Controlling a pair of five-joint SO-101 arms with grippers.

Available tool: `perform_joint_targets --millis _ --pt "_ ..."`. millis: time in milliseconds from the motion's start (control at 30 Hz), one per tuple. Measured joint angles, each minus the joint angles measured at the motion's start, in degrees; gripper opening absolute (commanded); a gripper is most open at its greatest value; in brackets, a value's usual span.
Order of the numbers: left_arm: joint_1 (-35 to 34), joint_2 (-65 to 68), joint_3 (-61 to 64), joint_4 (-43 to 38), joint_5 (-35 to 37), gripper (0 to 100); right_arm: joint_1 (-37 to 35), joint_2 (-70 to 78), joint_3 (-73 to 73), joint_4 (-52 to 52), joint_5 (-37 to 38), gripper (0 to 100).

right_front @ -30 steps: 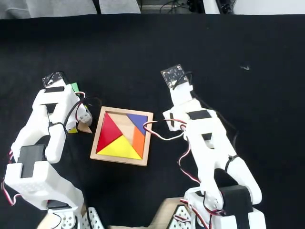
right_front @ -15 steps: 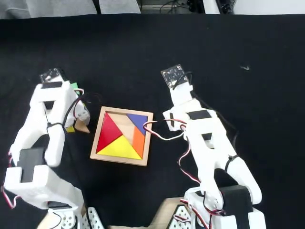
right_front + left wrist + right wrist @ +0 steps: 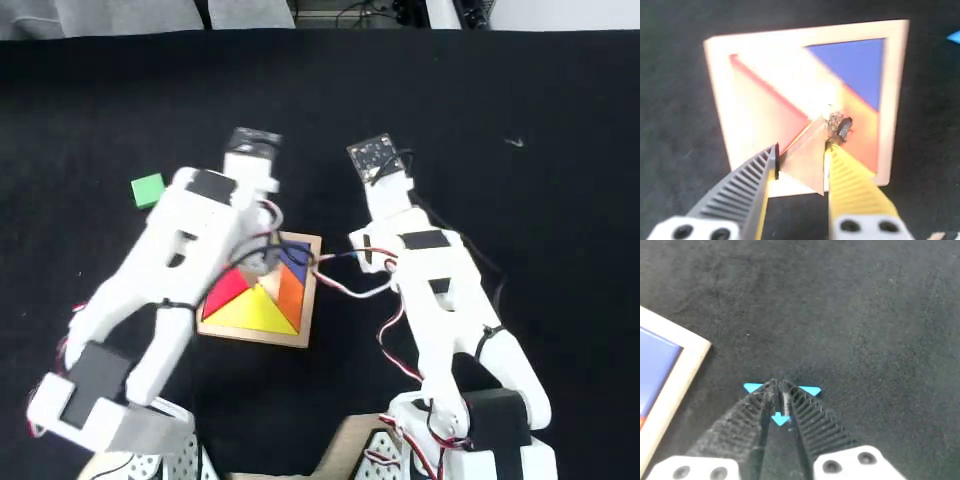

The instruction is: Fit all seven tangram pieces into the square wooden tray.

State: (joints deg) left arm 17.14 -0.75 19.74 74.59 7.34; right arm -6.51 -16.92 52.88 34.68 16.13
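The square wooden tray (image 3: 255, 338) lies mid-table with a yellow triangle (image 3: 255, 310), a red triangle (image 3: 225, 290), an orange piece (image 3: 291, 290) and a blue triangle (image 3: 298, 255) in it. My left gripper (image 3: 801, 150) hangs over the tray (image 3: 715, 100), shut on a tan triangle (image 3: 807, 162) held above the bare wooden gap. My right gripper (image 3: 778, 386) sits on the cloth beside the tray's corner (image 3: 685, 360), fingers together over a flat light-blue triangle (image 3: 812, 390). A green square (image 3: 147, 189) lies on the cloth left of the tray.
The left arm (image 3: 185, 250) crosses the tray's left half and hides that part of it. The right arm (image 3: 430, 290) stands just right of the tray. Black cloth lies open at the back and far right.
The left arm swung from the cloth left of the tray to above the tray, carrying the tan triangle. The green square is now uncovered. The right arm barely moved.
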Motion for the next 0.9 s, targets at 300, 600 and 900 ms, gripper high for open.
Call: perform_joint_targets --millis 300,600,900 --pt "2.73 13.89 -2.64 -5.63 -5.71 11 0.09 0.00 0.00 0.00 0.00 1.1" --pt "2.64 16.09 -4.92 -5.63 -5.36 11 0.00 0.00 0.00 0.00 0.00 1.1" --pt "2.64 16.09 -4.92 -5.80 -1.76 12 0.00 0.00 0.00 0.00 0.00 1.1"
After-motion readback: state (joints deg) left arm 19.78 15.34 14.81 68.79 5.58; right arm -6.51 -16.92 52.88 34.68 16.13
